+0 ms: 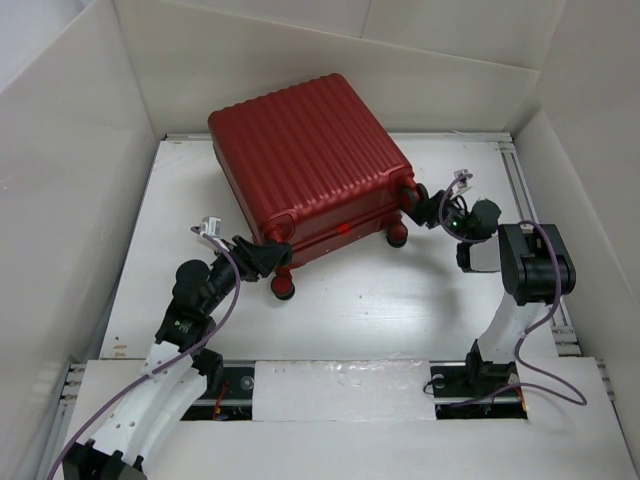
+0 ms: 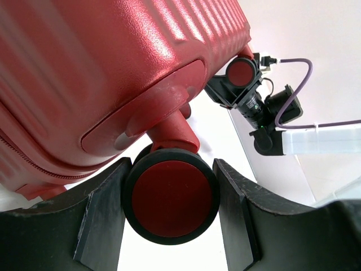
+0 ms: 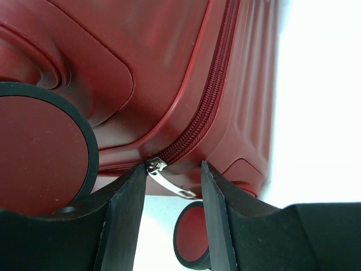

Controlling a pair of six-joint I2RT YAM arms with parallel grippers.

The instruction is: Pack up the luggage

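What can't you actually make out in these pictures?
- Inside of the luggage: the shut shell hides it in every view.
- Luggage's far side: top view, its own body blocks it.
- Whether the left pincer truly squeezes the wheel: left wrist view, contact unclear.
- Zipper beyond the pull: right wrist view, cut off by the top edge.

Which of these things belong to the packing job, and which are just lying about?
Belonging to the job: the luggage, closed; its zipper pull, between the open right gripper fingers; a wheel, flanked by the left gripper.
Just there: the table; the purple cables; the white walls.
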